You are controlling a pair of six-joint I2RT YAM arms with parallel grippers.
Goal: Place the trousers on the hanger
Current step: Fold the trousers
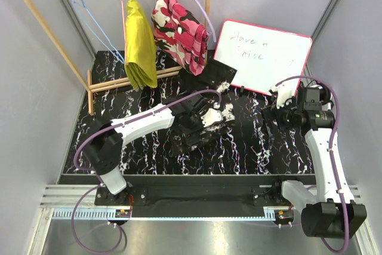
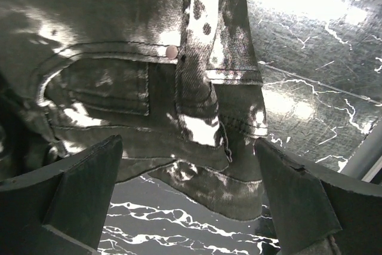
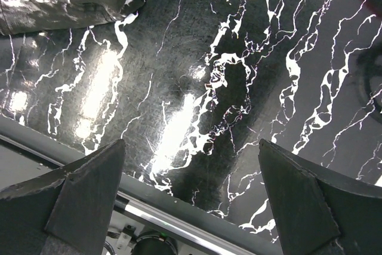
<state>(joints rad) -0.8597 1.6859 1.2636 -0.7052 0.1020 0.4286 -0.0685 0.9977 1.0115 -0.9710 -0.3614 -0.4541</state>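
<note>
Beyond the left fingers point(image 2: 83, 189), wide apart and empty, the trousers point(image 2: 119, 97) show a rivet point(image 2: 172, 52) unseen overhead; right fingers point(image 3: 77, 198) gape empty

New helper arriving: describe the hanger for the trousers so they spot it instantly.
Find the wooden rack at the far left. The hanger is leftmost on it: thin pale-blue wire, bare, while its neighbours carry yellow cloth and pink cloth.

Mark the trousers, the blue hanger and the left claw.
trousers point(image 2: 101, 88): left wrist view, pocket area.
light-blue hanger point(image 1: 97, 27): top external view, slanted wire arm.
left claw point(image 2: 186, 147): left wrist view, midway between its fingertips.
</note>
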